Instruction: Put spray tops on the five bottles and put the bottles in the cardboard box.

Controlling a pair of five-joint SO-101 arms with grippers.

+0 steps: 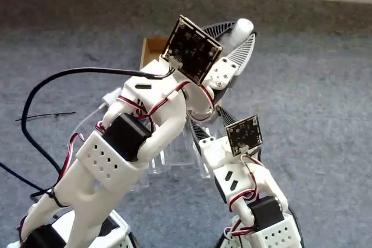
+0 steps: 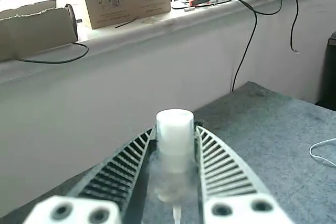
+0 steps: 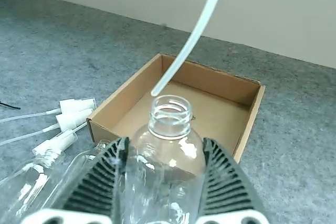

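My left gripper (image 2: 175,129) is shut on a white spray top (image 2: 175,145), held high above the table (image 1: 241,27). The spray top's thin tube (image 3: 191,35) hangs down, and its end sits just above and behind the open neck (image 3: 169,114) of a clear bottle (image 3: 168,156). My right gripper (image 3: 165,145) is shut on that upright bottle, near the front edge of the cardboard box (image 3: 210,103). The box is open with nothing inside. In the high view the left arm hides the bottle and most of the box (image 1: 152,50).
Three loose spray tops (image 3: 73,111) with long tubes lie on the grey carpet beside the box. Clear bottles (image 3: 31,182) lie next to them, near my right gripper. A black cable (image 1: 46,91) runs across the left of the table.
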